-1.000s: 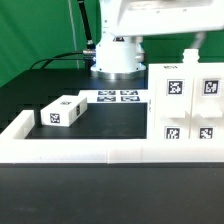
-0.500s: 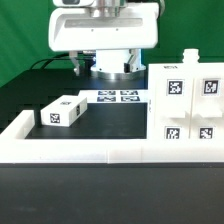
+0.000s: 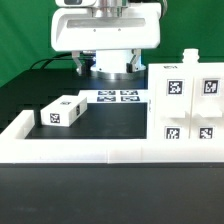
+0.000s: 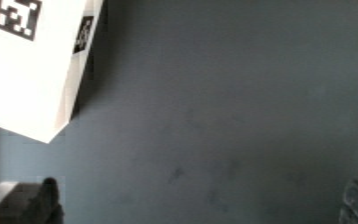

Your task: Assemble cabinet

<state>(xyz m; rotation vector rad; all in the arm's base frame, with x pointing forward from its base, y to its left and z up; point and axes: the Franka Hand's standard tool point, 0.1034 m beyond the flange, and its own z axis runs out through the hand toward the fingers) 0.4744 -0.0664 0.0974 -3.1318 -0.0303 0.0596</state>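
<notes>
Tabletop (image 3: 110, 128) black beneath cabinet (image 3: 190, 112), backdrop (image 3: 20, 40) green

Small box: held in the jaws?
No: the small box lies on the table, and the jaws stand open with nothing between them.

Bright, even light from above fills the exterior view. The white cabinet parts (image 3: 188, 100) at three o'clock nearly bleach out, with faint edges. The rail (image 3: 110, 152) at six o'clock is soft and out of focus. The black table (image 3: 115, 125) looks matte. The small box (image 3: 62, 112) has a lit top and a greyer front. The wrist view is dimmer and grainy, and its white panel (image 4: 30, 75) glows against mottled grey.
</notes>
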